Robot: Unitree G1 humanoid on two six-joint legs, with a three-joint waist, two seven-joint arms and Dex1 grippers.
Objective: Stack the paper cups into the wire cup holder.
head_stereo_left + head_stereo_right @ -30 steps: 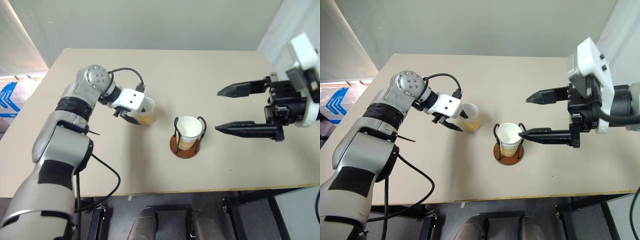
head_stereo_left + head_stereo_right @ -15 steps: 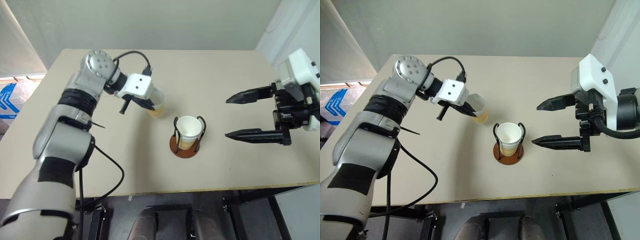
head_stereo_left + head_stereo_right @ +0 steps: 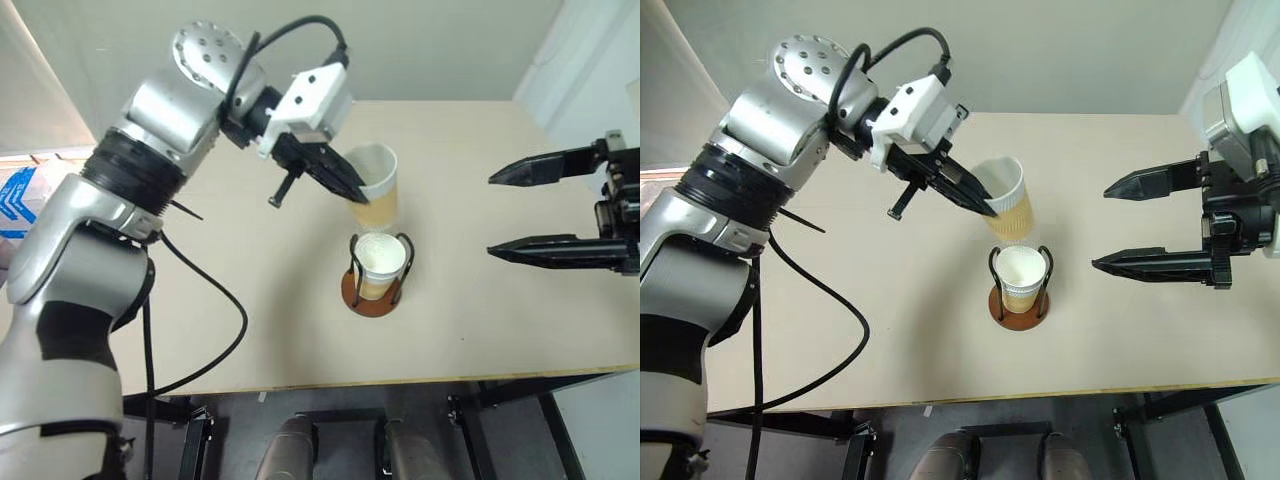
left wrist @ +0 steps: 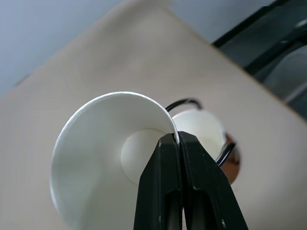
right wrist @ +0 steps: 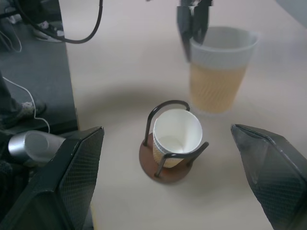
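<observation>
While left gripper (image 3: pixel 352 191) pinches cup (image 3: pixel 376 186), holder (image 3: pixel 375 285) below

Two paper cups (image 3: pixel 376 185) (image 3: pixel 381 262), one wire cup holder (image 3: pixel 368 293), one table (image 3: pixel 200 330).

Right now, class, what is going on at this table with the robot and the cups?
The robot is stacking paper cups. Its left hand is shut on the rim of one paper cup and holds it in the air, tilted, beside and above the wire cup holder. A second cup already sits in the holder on the table. The right hand waits open, off to the side, holding nothing.
</observation>
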